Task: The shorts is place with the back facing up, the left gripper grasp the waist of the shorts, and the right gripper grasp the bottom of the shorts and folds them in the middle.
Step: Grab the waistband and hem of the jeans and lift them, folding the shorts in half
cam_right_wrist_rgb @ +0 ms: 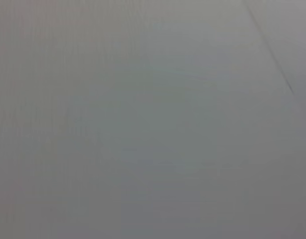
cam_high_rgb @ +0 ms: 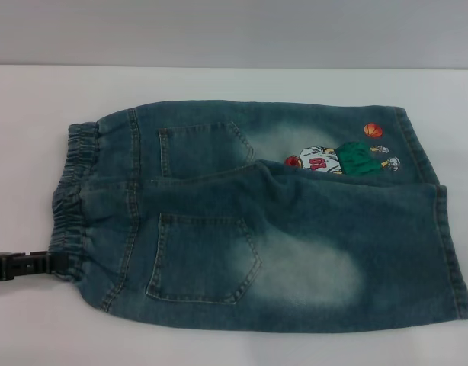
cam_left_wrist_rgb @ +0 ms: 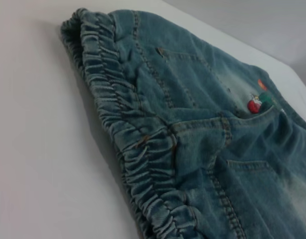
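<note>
Reaching the waist of the shorts [cam_high_rgb: 70, 194], the left gripper [cam_high_rgb: 24, 267] touches denim.

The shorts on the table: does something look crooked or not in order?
Slightly, yes. The shorts lie back up but not quite flat: the near leg overlaps the far one along a diagonal ridge, partly hiding the cartoon print. The left gripper is at the waistband's near corner. The right gripper is not in view.

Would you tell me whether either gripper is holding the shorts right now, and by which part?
The left gripper sits at the near corner of the waist of the shorts; an actual grip cannot be told. The right gripper is not in view.
</note>
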